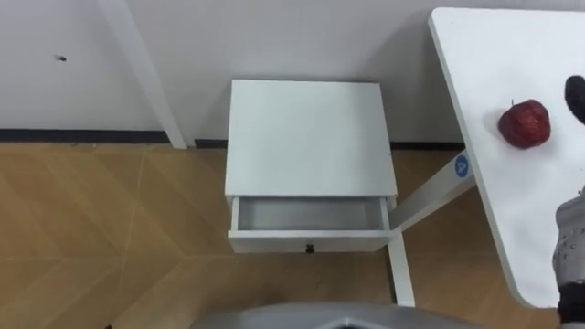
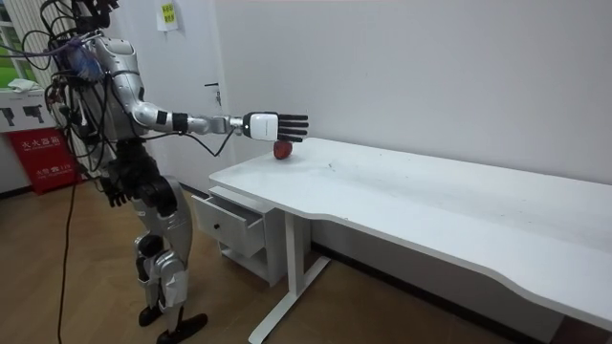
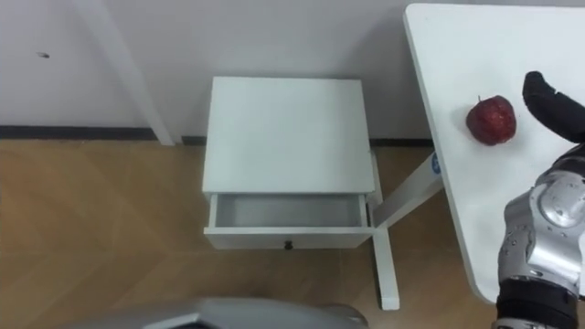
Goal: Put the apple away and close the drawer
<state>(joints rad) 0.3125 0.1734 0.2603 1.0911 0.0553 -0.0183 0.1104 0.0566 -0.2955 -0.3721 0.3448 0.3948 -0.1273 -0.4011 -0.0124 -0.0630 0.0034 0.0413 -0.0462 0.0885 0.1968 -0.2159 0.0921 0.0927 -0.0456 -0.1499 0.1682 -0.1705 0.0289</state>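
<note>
Right hand (image 3: 541, 224), at the near right, reaches out over the tabletop (image 3: 457, 55) with its fingers (image 3: 551, 105) straight and apart, holding nothing. Apple (image 3: 491, 120) rests on the tabletop near its far left corner, just left of the fingertips and below them; contact cannot be judged. Drawer (image 3: 288, 239) of the low cabinet (image 3: 285, 132) stands open and bare, well to the apple's left and lower. Left hand (image 2: 116, 196) hangs by the robot's side. The grasp probably requires lowering the fingers leftward around the apple.
</note>
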